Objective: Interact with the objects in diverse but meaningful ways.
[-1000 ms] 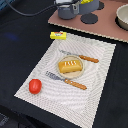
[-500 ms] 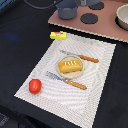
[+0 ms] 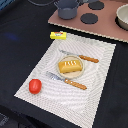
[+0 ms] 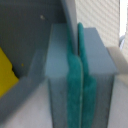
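Observation:
The wrist view shows my gripper point(image 4: 77, 47) shut, its teal pads point(image 4: 72, 95) pressed together with nothing between them. A yellow shape point(image 4: 6, 72) lies beside the fingers, too blurred to name. The arm does not show in the exterior view. On the striped mat point(image 3: 95, 92) a golden bread loaf point(image 3: 70, 65) rests on a small plate. A red tomato point(image 3: 34, 86) sits near the mat's corner on the exterior view's left. A yellow butter block point(image 3: 58, 35) lies at the mat's far corner. The grey saucepan point(image 3: 66, 8) stands on the toy stove at the back.
A wooden-handled fork point(image 3: 66, 80) and knife point(image 3: 80, 56) flank the plate. The pink stove board point(image 3: 107, 27) carries dark burners point(image 3: 90, 19) and a pale bowl point(image 3: 123, 17) at the exterior view's right. The table around the mat is dark.

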